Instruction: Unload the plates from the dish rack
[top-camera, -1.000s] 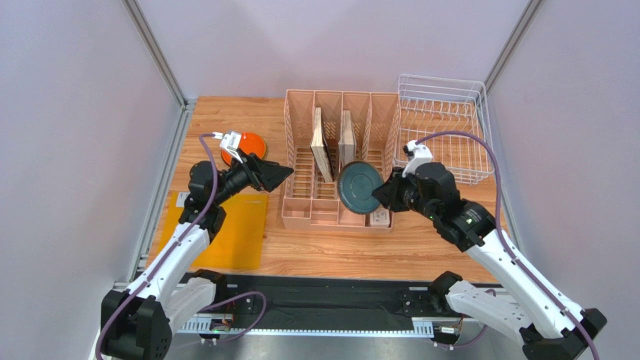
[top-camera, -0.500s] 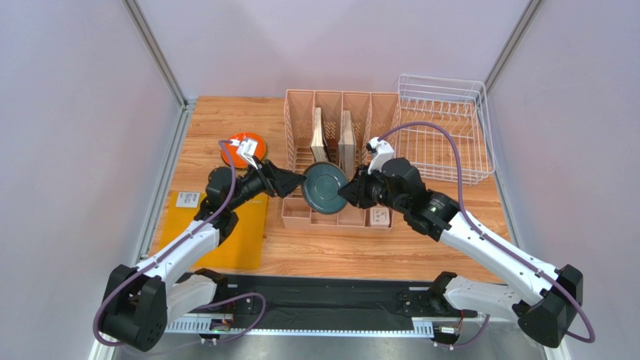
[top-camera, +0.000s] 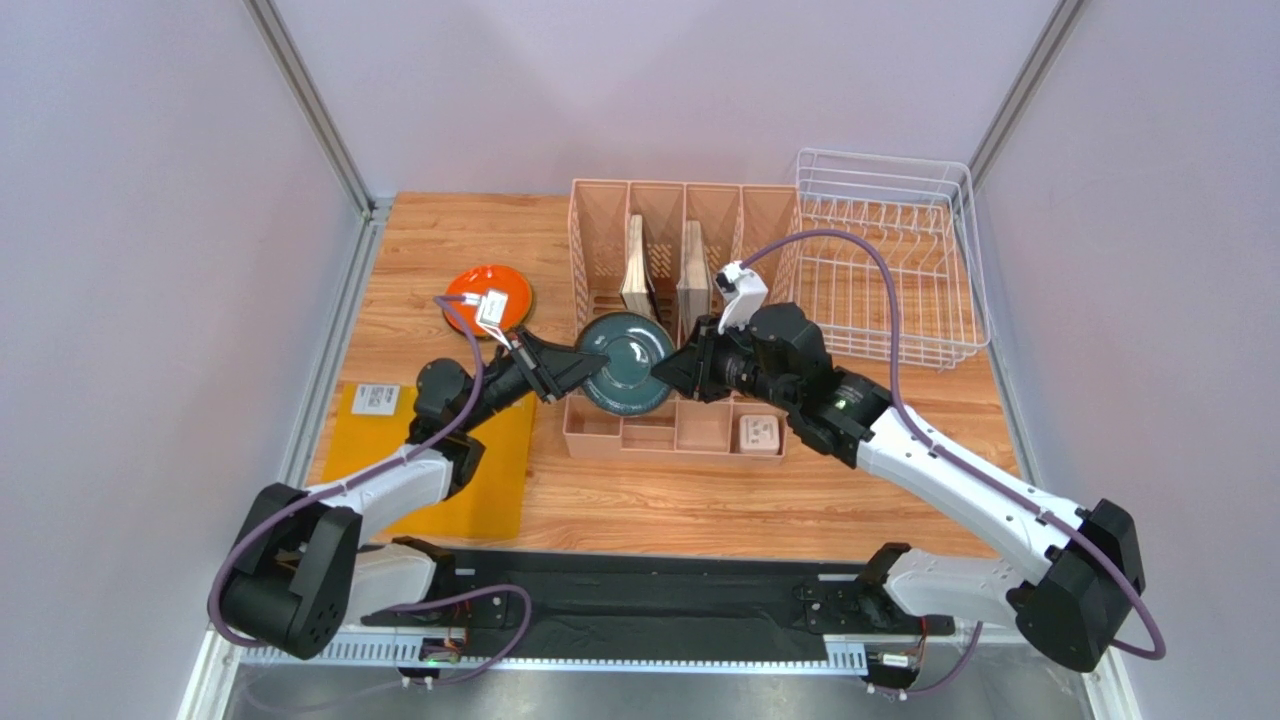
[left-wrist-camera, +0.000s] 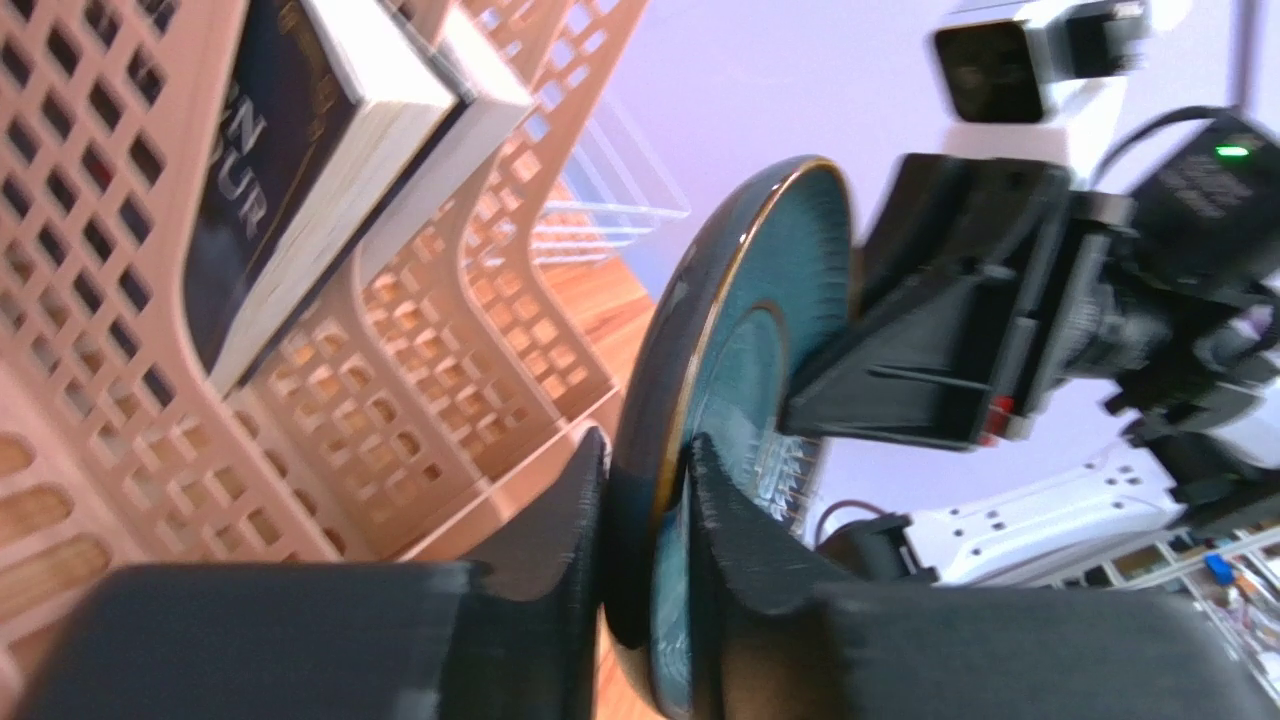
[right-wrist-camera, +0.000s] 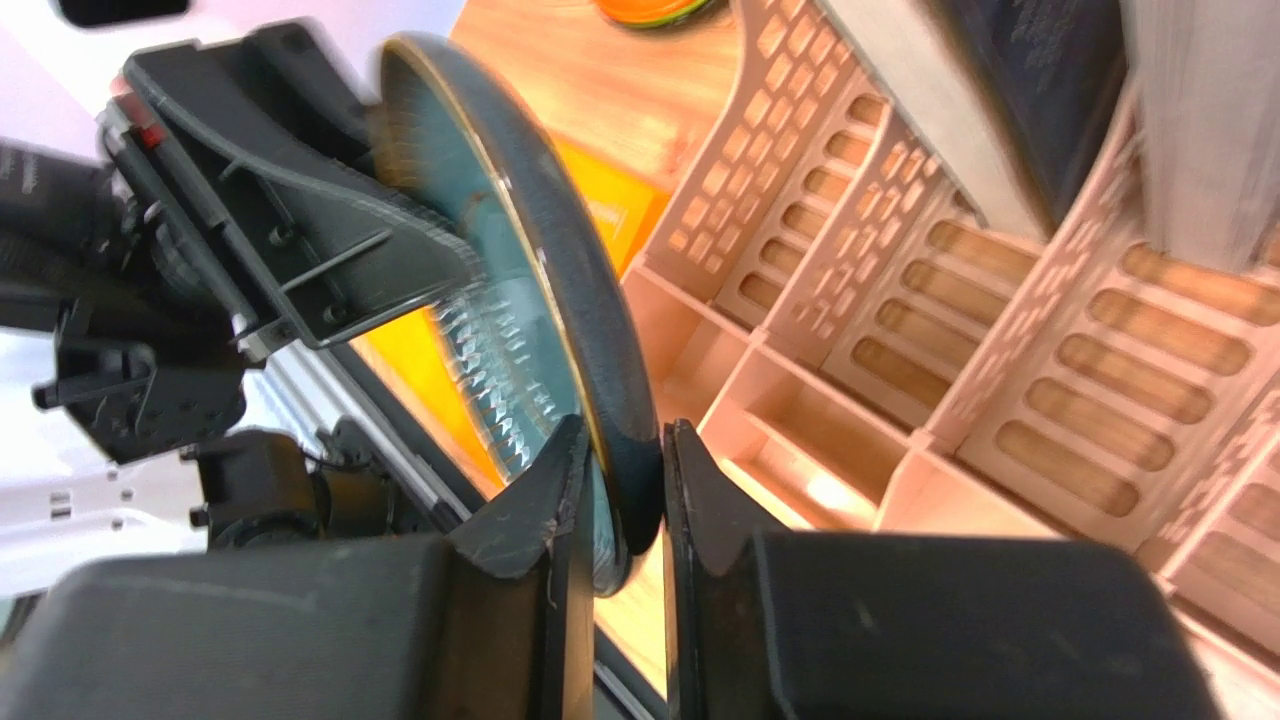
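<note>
A dark grey-teal plate (top-camera: 624, 365) hangs face up above the front left of the pink organizer, held from both sides. My left gripper (top-camera: 580, 369) is shut on its left rim; in the left wrist view both pads press the plate (left-wrist-camera: 736, 360) at the gripper (left-wrist-camera: 649, 483). My right gripper (top-camera: 672, 371) is shut on the opposite rim, its jaws (right-wrist-camera: 624, 480) clamping the plate (right-wrist-camera: 511, 255). An orange plate (top-camera: 487, 297) lies flat on the table at the left. The white wire dish rack (top-camera: 887, 255) stands at the back right with bare tines.
The pink slotted organizer (top-camera: 751, 240) fills the table's middle, with two books (top-camera: 643, 278) standing in its slots. A yellow square mat (top-camera: 478, 465) lies at the front left under the left arm. Grey walls close in both sides.
The right arm carried the teal plate leftward across the organizer. The left arm reached right to meet it, and its jaws closed on the plate's left rim.
</note>
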